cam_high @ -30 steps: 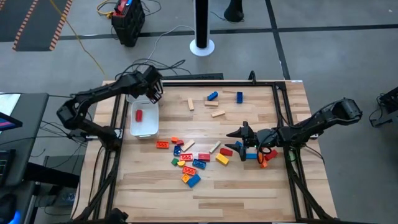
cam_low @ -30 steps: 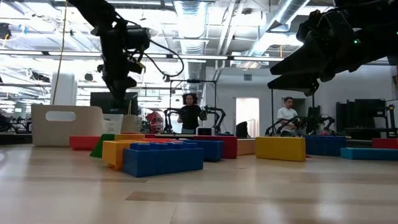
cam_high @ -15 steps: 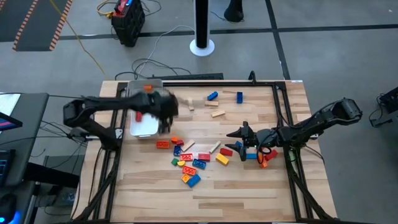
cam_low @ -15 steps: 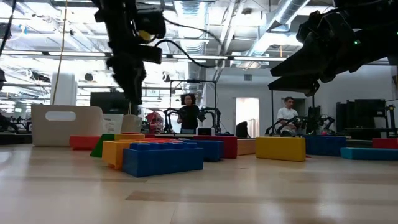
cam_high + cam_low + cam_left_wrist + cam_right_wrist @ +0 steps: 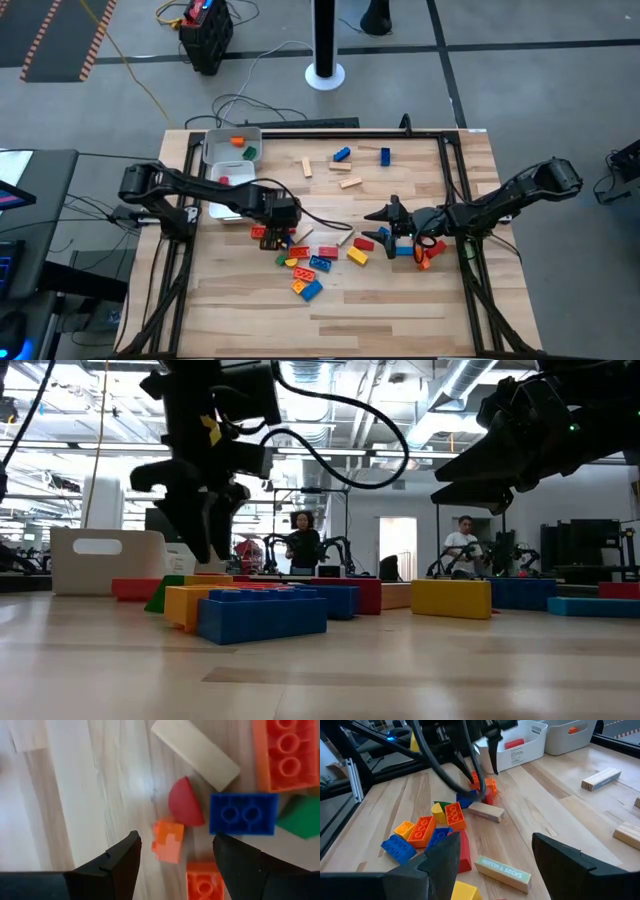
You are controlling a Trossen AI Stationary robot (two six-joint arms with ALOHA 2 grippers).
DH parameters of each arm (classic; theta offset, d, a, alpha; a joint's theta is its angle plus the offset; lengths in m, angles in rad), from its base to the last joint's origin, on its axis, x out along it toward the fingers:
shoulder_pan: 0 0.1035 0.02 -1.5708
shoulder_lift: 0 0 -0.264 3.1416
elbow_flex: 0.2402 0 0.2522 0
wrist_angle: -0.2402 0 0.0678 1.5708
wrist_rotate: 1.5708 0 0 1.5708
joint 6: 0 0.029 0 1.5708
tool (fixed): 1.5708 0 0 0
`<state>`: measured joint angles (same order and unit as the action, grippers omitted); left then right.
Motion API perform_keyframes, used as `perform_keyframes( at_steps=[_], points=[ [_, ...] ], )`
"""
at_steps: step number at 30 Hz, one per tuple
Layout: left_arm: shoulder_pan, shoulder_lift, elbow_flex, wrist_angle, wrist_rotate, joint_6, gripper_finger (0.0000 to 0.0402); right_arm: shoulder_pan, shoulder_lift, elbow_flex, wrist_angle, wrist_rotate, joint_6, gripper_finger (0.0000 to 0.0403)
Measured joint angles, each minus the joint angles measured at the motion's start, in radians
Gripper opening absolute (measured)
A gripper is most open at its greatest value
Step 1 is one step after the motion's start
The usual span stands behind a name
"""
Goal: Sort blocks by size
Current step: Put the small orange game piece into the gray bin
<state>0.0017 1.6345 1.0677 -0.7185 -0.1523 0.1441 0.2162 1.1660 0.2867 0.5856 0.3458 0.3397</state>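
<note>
The blocks lie in a loose pile (image 5: 303, 258) at mid-table, with more scattered around it. My left gripper (image 5: 278, 226) hangs open over the pile's far left part, fingers pointing down (image 5: 207, 538). In the left wrist view (image 5: 176, 838) a small orange block (image 5: 167, 844) lies between the fingertips, untouched, with a red half-round (image 5: 184, 802) and a blue brick (image 5: 243, 813) beside it. My right gripper (image 5: 386, 216) waits open to the right of the pile (image 5: 495, 840), holding nothing.
Two white trays stand at the far left, one (image 5: 222, 143) with an orange and a green block, one (image 5: 214, 186) with a red block. Blue (image 5: 342, 154) and tan (image 5: 350, 182) blocks lie at the far side. Red, yellow and blue blocks (image 5: 364, 244) lie near my right gripper.
My left gripper has swung from above the white trays toward the table's near and right side and has come down over the pile of blocks. It stays open and empty. My right arm has kept still.
</note>
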Motion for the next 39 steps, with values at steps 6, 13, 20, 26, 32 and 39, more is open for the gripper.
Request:
perform_keyframes(
  at_steps=[6,13,20,26,32,39],
  points=[
    [0.014,0.078,0.0,0.01,-0.007,0.043,0.0234,0.0,0.0,0.0,-0.001,0.0,0.004,0.0274],
    [0.015,0.132,0.0,0.005,-0.009,0.058,0.0164,0.0,0.0,0.0,-0.001,0.0,0.003,0.0274],
    [0.046,0.107,0.002,-0.003,-0.013,0.058,0.0083,0.0,0.0,0.0,-0.002,0.0,0.003,0.0274],
    [0.122,-0.005,0.029,-0.057,-0.124,0.069,0.0083,0.0,0.0,0.0,-0.002,0.0,0.003,0.0274],
    [0.297,-0.137,0.03,-0.079,-0.295,0.079,0.0091,0.0,0.0,0.0,-0.002,0.0,0.003,0.0274],
    [0.532,-0.185,0.011,0.028,-0.422,0.054,0.0091,0.007,0.0,0.0,-0.003,0.001,-0.003,0.0274]
  ],
)
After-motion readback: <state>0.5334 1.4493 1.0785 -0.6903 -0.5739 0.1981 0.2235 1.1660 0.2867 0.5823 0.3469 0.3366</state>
